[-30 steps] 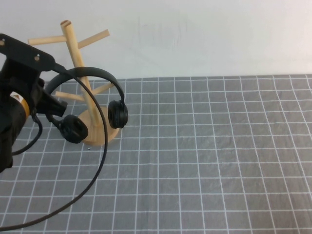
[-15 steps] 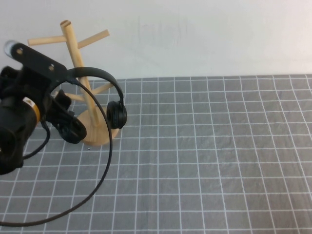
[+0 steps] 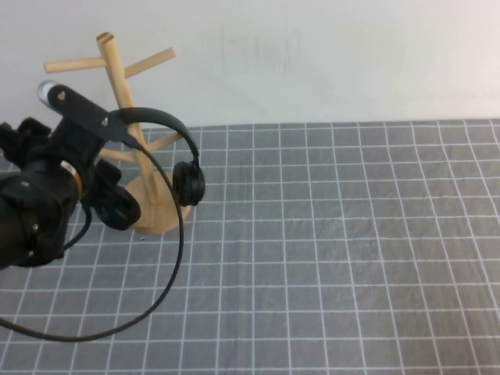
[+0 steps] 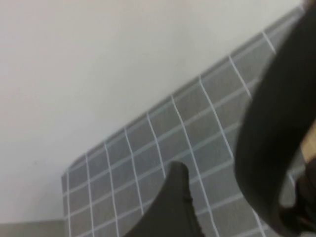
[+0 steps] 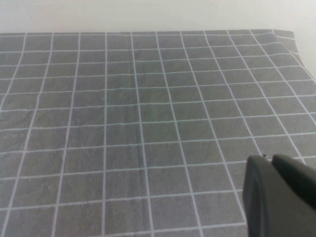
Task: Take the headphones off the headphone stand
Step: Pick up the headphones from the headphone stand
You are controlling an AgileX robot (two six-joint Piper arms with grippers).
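Although the left gripper (image 3: 109, 168) was at the headband, its grip unclear, the headphones (image 3: 176, 148) hung on the wooden stand (image 3: 117, 74); removal remained. The right gripper (image 5: 276, 197) hovered over the mat, shut and empty.

The headphone stand (image 3: 133, 133) occupies the frame's upper left on the table (image 3: 351, 258); the headphones (image 3: 160, 156) hang on it. My left gripper (image 3: 105, 168) sits at their left earcup; my right gripper (image 5: 276, 197) is elsewhere over the table.

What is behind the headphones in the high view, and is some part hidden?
Behind the headphones stands the stand: pole, pegs and disc base show. The left arm covers the left gripper and one earcup's side. The right gripper shows only in its wrist view.
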